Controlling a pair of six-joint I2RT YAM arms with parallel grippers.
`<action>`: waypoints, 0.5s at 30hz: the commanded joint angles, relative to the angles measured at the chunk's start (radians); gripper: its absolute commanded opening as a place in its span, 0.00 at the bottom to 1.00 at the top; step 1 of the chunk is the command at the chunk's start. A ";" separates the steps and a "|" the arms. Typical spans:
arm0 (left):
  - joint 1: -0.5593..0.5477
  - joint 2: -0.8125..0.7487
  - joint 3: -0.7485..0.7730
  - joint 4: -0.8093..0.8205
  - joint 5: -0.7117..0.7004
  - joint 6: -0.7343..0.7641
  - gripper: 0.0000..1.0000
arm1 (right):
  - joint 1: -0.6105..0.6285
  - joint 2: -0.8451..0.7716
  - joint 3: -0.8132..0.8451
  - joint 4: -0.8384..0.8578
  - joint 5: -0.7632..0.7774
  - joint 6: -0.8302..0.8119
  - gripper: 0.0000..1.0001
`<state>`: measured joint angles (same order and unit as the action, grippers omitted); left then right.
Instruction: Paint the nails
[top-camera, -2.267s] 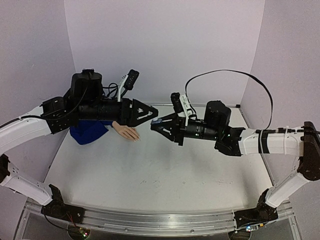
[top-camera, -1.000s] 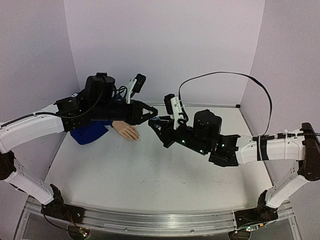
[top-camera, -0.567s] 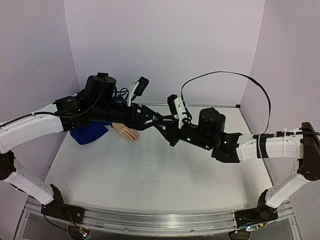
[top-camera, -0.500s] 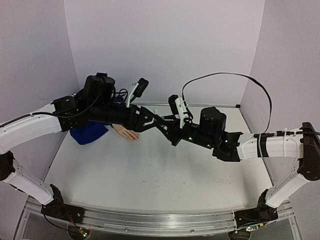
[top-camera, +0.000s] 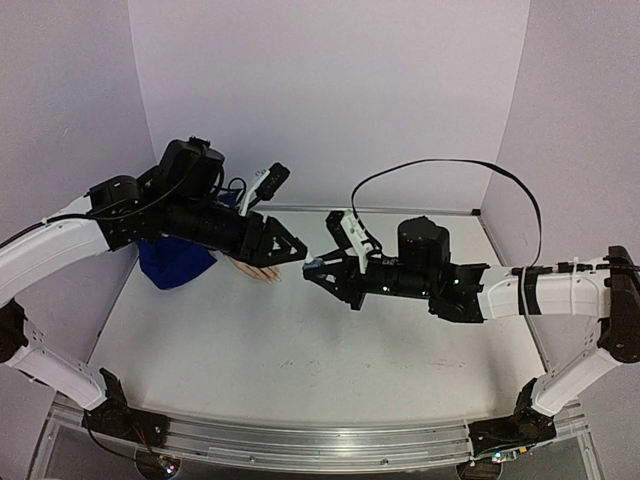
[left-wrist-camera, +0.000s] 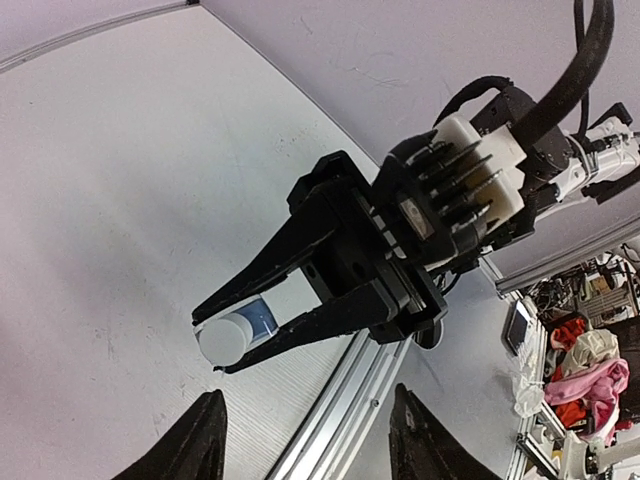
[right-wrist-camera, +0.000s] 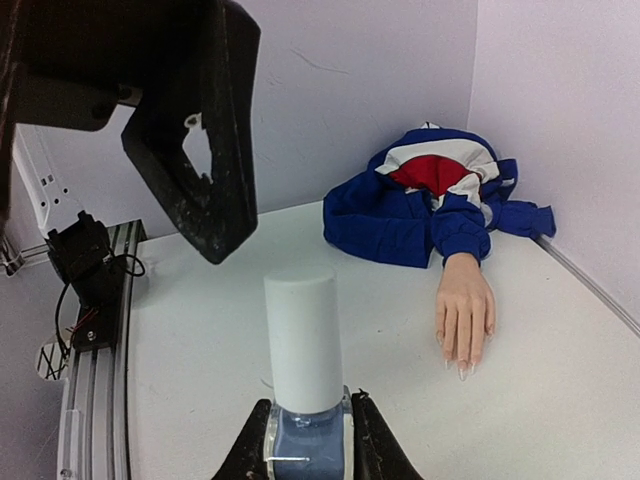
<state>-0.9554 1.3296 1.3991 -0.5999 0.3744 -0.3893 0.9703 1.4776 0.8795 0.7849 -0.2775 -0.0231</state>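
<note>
My right gripper (right-wrist-camera: 307, 418) is shut on the blue base of a small bottle (right-wrist-camera: 303, 340), which points its white cap towards the left gripper. From above, the bottle (top-camera: 314, 266) shows at the right gripper's (top-camera: 320, 270) tip, a little above the table. My left gripper (left-wrist-camera: 308, 400) is open and empty, with the bottle (left-wrist-camera: 232, 335) just ahead of it. The peach mannequin hand (right-wrist-camera: 465, 310) lies flat on the table, sticking out of the blue, red and white sleeve (right-wrist-camera: 430, 195). Its nails (right-wrist-camera: 462, 368) point towards me. From above, the left gripper (top-camera: 288, 250) hides most of the hand (top-camera: 262, 272).
An aluminium rail (top-camera: 300, 445) runs along the near table edge. Lilac walls close off the back and both sides. A black cable (top-camera: 440, 165) loops above the right arm. Loose clutter (left-wrist-camera: 590, 360) lies beyond the table.
The left gripper was shut at the bottle's cap, then opened and drew back to the left. The cap is still on the bottle. The right gripper has kept its grip.
</note>
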 joint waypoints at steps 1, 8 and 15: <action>0.003 0.023 0.083 -0.054 -0.021 -0.005 0.55 | 0.003 -0.017 0.062 0.039 -0.053 -0.018 0.00; 0.003 0.083 0.137 -0.098 -0.019 0.002 0.54 | 0.003 -0.012 0.067 0.036 -0.070 -0.021 0.00; 0.004 0.125 0.167 -0.106 -0.024 0.006 0.42 | 0.003 -0.010 0.072 0.033 -0.081 -0.023 0.00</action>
<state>-0.9554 1.4483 1.5059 -0.7082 0.3626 -0.3916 0.9703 1.4780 0.8967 0.7689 -0.3302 -0.0341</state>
